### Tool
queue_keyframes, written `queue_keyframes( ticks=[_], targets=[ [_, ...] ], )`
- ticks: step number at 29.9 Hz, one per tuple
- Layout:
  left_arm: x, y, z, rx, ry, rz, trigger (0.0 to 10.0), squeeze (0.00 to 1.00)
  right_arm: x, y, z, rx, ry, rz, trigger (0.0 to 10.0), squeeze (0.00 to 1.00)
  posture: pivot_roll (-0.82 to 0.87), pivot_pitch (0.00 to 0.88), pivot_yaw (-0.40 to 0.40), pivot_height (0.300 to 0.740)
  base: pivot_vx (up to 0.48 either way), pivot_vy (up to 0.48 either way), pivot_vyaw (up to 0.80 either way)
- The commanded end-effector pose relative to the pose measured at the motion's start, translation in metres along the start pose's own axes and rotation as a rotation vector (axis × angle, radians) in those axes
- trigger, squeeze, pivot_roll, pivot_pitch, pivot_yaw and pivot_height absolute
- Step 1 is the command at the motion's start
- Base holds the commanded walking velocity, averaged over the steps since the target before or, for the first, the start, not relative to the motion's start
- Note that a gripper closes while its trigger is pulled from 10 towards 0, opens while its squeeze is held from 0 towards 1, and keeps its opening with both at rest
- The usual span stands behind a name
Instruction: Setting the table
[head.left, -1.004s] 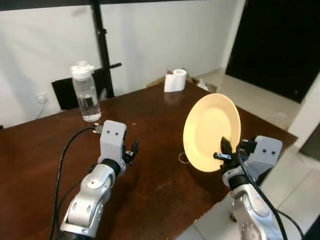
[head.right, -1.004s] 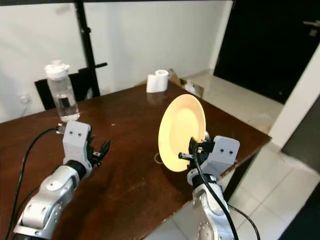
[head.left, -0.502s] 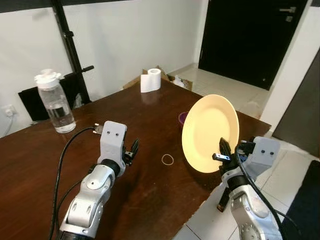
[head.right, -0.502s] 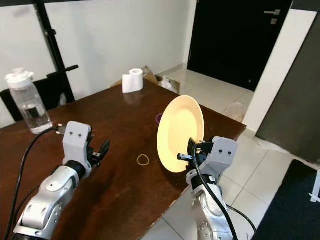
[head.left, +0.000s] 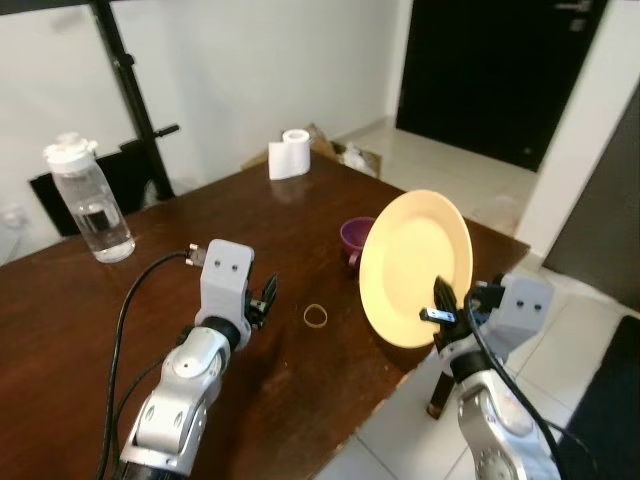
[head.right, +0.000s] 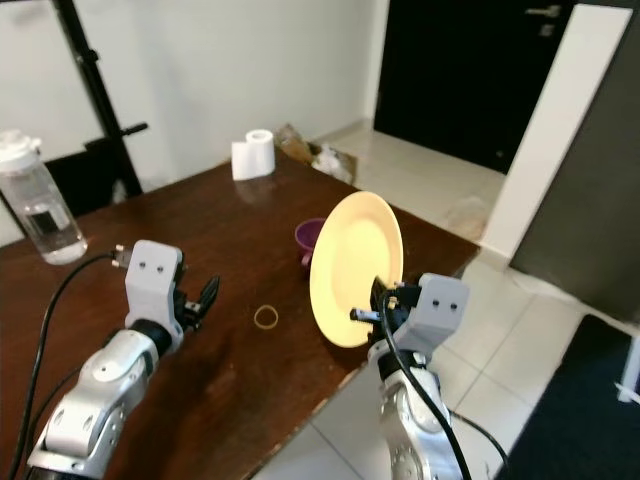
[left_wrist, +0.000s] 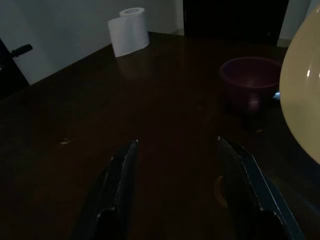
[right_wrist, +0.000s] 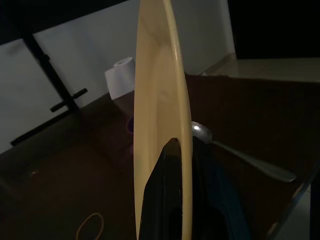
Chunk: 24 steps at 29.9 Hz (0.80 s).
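Note:
My right gripper (head.left: 443, 303) is shut on the lower rim of a pale yellow plate (head.left: 413, 262), which stands on edge above the table's right front corner. Its edge-on rim (right_wrist: 159, 115) runs between the black fingers (right_wrist: 169, 200). A purple cup (head.left: 354, 236) stands on the table just behind the plate, and a metal spoon (right_wrist: 240, 155) lies on the wood beyond it. My left gripper (head.left: 265, 300) hovers low over the middle of the dark wooden table (head.left: 150, 290), its fingers (left_wrist: 120, 185) open with nothing between them.
A rubber band (head.left: 316, 316) lies between the two grippers. A water bottle (head.left: 84, 200) stands at the far left, a toilet paper roll (head.left: 292, 153) at the far edge. A black stand (head.left: 125, 80) rises behind. Tiled floor (head.left: 470, 190) and a dark doorway (head.left: 490, 70) lie to the right.
The camera has swung to the right, so the bottle and roll slid left and the purple cup came into sight. Both grippers have moved a little, the plate still gripped.

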<state>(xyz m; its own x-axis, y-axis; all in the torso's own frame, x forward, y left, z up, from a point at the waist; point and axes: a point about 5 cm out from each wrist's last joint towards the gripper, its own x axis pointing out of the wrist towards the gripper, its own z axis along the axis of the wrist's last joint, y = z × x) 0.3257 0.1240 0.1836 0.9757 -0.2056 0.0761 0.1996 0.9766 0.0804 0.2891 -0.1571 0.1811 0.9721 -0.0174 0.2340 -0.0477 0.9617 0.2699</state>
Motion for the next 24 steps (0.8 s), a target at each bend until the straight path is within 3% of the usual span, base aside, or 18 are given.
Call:
queue_keyframes(
  ticks=[1,18,24],
  targets=[
    [-0.0008,-0.0007,-0.0027,-0.01,0.006,-0.002,10.0,0.0,-0.0017,-0.0015,0.001,-0.01,-0.004,-0.001,10.0,0.0,-0.08,0.013,0.097,0.74,0.0,0.0,0.0],
    [0.0005,0.0017,-0.0029,-0.058,0.023,0.016,10.0,0.0,-0.0024,-0.0011,0.0007,-0.01,-0.002,0.002,10.0,0.0,-0.08,0.019,0.097,0.74,0.0,0.0,0.0],
    [0.0008,0.0027,-0.0015,-0.065,0.013,0.02,10.0,0.0,-0.0026,-0.0011,0.0007,-0.011,-0.001,0.003,10.0,0.0,-0.08,0.019,0.096,0.74,0.0,0.365,0.0]
  ],
)
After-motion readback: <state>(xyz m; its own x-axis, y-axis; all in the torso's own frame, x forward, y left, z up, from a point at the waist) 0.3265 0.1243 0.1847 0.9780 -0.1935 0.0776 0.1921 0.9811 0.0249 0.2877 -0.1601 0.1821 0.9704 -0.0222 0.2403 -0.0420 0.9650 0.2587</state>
